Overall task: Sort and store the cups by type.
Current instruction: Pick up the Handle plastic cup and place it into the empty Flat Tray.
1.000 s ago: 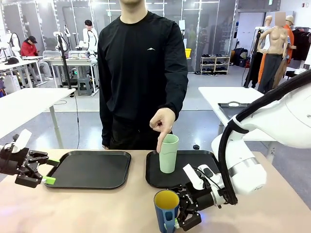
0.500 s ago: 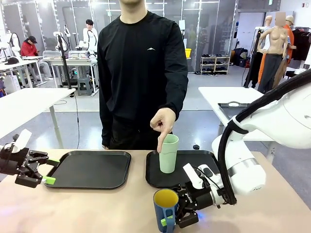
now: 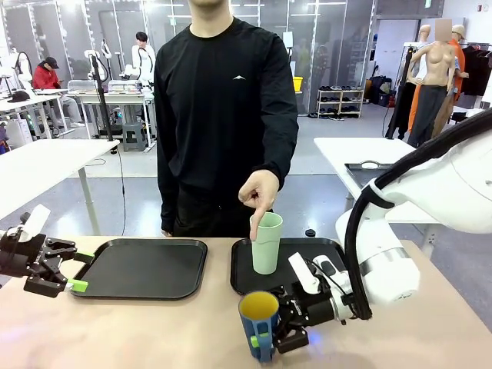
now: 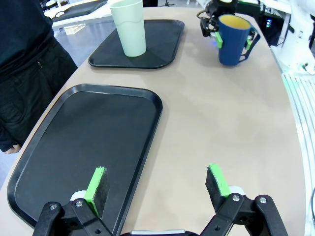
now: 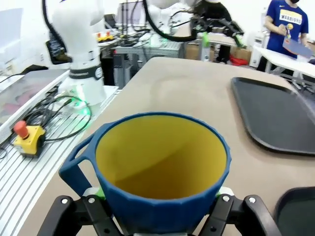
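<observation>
The right gripper was clamped around the blue cup, one green pad on each side of its body, at the near edge of the table. From the right wrist view the cup was round, with a smooth yellow inside, a faintly faceted dark blue outside and a loop handle sticking out to one side. In the front view it looked tilted a bit and possibly just off the tabletop, though it was hard to be sure.

The mint tumbler stood upright in the right tray, toward its far left corner. It was a plain tapered plastic thing, matte, with a faint wavy line near the top. The person's hand hung right over it, a finger touching the rim.

The left gripper sat spread wide with nothing in it at the near left corner of the left tray. In its wrist view one finger hung above the tray and the other above bare table. Both trays were flat black plastic rectangles with rounded corners and a raised lip. The tabletop was a smooth beige.
</observation>
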Motion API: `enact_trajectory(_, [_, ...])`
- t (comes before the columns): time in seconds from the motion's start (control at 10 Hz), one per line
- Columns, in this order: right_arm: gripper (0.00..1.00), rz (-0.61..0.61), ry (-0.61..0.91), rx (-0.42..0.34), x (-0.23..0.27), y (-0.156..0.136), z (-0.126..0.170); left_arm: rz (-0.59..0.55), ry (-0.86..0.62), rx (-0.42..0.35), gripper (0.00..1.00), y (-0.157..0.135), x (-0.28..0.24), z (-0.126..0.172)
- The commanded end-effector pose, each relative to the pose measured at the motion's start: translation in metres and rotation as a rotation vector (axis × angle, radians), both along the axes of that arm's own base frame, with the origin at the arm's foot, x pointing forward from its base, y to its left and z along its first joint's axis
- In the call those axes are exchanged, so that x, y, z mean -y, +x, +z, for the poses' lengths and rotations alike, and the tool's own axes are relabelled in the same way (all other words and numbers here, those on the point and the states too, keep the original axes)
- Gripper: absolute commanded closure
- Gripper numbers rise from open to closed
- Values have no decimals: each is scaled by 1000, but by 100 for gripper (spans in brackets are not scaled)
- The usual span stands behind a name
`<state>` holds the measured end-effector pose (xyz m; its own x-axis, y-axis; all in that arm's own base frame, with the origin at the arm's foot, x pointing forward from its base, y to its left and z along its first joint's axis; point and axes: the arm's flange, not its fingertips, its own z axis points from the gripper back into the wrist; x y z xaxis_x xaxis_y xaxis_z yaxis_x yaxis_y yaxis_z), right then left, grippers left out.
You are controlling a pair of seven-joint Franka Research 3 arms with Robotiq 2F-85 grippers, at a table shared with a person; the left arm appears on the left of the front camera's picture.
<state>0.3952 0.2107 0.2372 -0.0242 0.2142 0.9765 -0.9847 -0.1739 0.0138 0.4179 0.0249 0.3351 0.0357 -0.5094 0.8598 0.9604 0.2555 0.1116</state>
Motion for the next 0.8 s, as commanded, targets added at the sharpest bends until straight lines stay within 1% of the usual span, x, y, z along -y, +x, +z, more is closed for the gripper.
enact_trajectory(0.0, [39,-74,-6,72,-20,-27,-10,-10,0,9,0,0,0,-2])
enact_trajectory(0.1, [39,-80,-3,67,-32,-27,-1,-10,0,9,0,0,0,-2])
enact_trajectory(0.4, [39,-118,-9,78,-78,-25,11,-10,0,9,0,0,0,-2])
enact_trajectory(0.5, [39,-136,-3,94,-96,-22,17,-10,0,9,0,0,0,-2])
enact_trajectory(0.6, [39,-156,-2,102,-113,-18,23,-10,0,9,0,0,0,-2])
enact_trajectory(0.7, [39,-144,15,106,-130,-9,30,-10,0,9,0,0,0,-2])
